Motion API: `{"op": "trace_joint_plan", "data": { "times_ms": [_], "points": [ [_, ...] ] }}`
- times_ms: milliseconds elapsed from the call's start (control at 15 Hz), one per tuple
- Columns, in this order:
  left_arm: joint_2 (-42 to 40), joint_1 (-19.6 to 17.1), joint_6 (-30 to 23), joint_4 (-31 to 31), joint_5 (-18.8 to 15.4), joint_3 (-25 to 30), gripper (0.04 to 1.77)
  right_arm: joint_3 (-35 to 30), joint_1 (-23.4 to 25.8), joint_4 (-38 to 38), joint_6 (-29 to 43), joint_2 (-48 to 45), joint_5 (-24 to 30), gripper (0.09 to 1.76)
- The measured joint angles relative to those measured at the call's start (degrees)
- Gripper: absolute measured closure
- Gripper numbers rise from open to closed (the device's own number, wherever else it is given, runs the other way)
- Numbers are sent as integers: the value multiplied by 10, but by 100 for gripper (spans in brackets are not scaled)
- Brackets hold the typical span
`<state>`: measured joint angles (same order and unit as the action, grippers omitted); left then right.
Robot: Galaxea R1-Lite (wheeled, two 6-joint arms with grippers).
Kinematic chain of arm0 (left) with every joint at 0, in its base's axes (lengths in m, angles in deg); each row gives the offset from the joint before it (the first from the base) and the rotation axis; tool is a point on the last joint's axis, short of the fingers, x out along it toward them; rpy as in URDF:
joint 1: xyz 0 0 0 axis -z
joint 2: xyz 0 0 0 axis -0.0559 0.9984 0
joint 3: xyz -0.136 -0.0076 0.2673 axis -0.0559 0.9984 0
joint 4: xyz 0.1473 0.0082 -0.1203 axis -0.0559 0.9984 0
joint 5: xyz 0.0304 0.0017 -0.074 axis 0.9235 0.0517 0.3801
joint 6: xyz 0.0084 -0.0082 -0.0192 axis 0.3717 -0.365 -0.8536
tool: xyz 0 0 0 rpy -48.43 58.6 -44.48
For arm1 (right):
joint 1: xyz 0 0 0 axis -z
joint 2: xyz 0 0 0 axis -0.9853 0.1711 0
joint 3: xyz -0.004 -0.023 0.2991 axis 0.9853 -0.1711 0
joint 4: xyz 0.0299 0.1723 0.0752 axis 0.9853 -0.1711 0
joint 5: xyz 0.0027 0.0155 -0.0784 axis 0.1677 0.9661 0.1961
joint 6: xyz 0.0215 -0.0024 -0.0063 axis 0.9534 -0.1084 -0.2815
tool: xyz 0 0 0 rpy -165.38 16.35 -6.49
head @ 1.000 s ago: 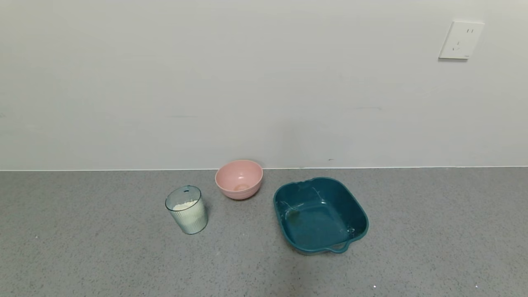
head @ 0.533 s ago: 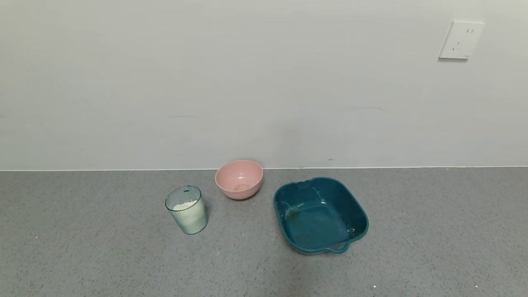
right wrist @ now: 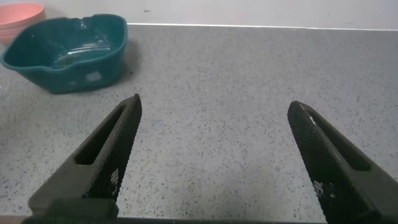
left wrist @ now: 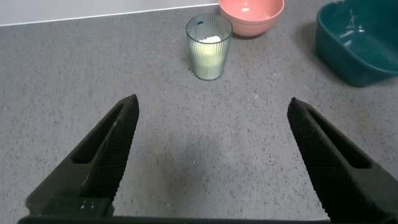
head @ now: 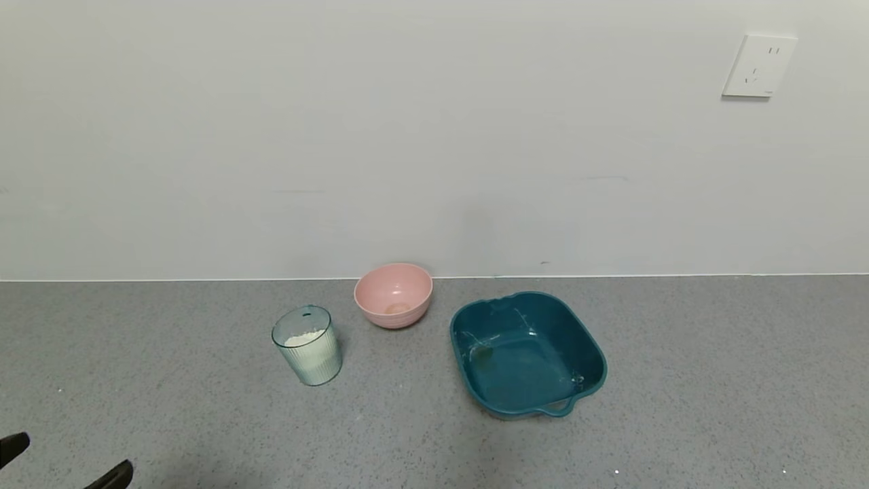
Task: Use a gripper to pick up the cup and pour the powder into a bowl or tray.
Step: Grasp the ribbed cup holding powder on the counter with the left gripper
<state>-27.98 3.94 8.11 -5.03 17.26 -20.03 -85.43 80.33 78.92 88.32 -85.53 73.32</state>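
The ribbed pale blue-green cup (head: 308,346) stands upright on the grey counter, with white powder (head: 305,337) inside. It also shows in the left wrist view (left wrist: 209,46). The dark teal tray (head: 527,353) sits to the right of it, and shows in the right wrist view (right wrist: 67,51). My left gripper (head: 64,462) just shows at the bottom left corner, open and empty, well short of the cup; in its wrist view (left wrist: 211,106) the jaws stand wide apart facing the cup. My right gripper (right wrist: 212,102) is open and empty over bare counter, out of the head view.
A round pink bowl (head: 394,295) stands near the wall between cup and tray. The wall runs along the back of the counter, with a white socket (head: 758,66) at upper right.
The tips of my left gripper have come into the head view at the bottom left corner. Cup, bowl and tray have not moved.
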Motion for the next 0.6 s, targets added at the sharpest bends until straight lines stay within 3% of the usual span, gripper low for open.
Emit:
{"op": "trace_joint_plan", "data": {
  "times_ms": [600],
  "points": [
    [234, 16, 21, -152, 3, -13, 9, 0, 0, 0, 0, 0, 0, 14]
  ]
}}
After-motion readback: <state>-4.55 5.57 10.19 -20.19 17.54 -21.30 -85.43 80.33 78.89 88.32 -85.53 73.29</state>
